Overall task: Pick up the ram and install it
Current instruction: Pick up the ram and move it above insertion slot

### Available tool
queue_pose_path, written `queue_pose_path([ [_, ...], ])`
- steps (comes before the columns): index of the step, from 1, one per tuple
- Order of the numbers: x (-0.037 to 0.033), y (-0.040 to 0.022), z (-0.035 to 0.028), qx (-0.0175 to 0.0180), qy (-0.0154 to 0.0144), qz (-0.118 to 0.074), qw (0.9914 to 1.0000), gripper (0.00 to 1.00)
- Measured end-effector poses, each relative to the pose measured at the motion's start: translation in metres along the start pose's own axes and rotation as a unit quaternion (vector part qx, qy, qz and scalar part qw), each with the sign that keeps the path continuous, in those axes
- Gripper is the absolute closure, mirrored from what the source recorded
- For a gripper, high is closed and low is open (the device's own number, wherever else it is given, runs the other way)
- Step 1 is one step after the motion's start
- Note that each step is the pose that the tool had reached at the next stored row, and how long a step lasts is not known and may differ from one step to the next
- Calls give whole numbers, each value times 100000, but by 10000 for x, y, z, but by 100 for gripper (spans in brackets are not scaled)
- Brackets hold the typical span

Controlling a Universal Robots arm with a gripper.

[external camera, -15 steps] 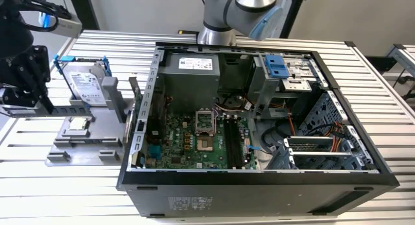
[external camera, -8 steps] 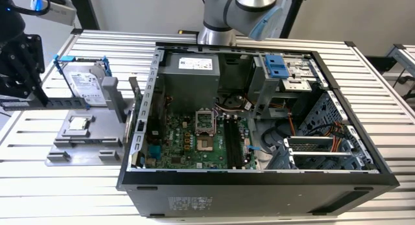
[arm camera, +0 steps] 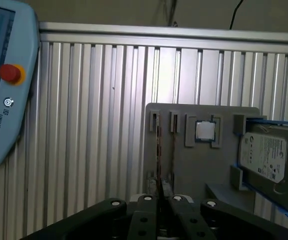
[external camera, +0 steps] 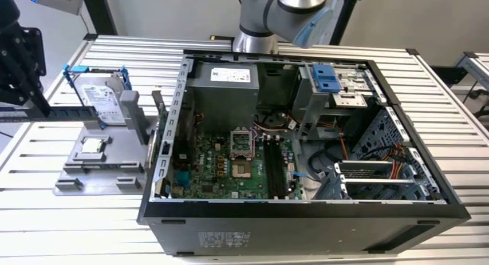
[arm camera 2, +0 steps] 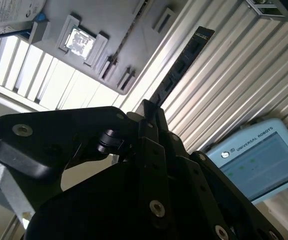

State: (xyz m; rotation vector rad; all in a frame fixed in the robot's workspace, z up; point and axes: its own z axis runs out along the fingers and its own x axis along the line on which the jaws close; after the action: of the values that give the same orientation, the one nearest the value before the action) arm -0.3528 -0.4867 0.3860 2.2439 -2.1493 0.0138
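The ram [arm camera 2: 181, 65], a long, thin dark stick, is clamped between the two black fingers [arm camera: 147, 202] of the gripper [arm camera 2: 148, 111], which are pressed together on its flat sides. In the second wrist view it reaches out from the fingertips over the ribbed metal table. In the first wrist view it shows edge-on as a thin dark line [arm camera: 158, 150] rising from between the fingers.

At the exterior view's left edge, the ram [external camera: 73, 113] hangs level and clear of the surface. One end of it sits in front of a silver hard drive [external camera: 103, 99] with blue rails.

Beneath and beside it lies a grey holder tray [external camera: 99, 162]. The tray carries the hard drive and a small square processor chip [arm camera: 205, 131].

The tray rests on a slatted aluminium table [external camera: 68, 219], just beside an open black computer case [external camera: 306, 219] that takes up the middle of the exterior view. Inside the case, on the green board, are long black memory slots [external camera: 273, 167], well apart from the ram.

The robot arm [external camera: 283, 13] stands behind the case at the upper middle of that frame. A pale blue control pendant [arm camera: 4, 75] with a red button lies on the table.
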Motion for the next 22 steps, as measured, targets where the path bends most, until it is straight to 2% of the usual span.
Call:
queue_pose_path([
  [5, 2, 2, -91, 6, -6, 4, 100000, 100],
  [8, 2, 2, -91, 4, 36, 6, 100000, 100],
  [10, 3, -24, -94, -9, 51, 12, 100000, 100],
  [22, 25, -452, -100, -132, 35, 4, 100000, 100],
])
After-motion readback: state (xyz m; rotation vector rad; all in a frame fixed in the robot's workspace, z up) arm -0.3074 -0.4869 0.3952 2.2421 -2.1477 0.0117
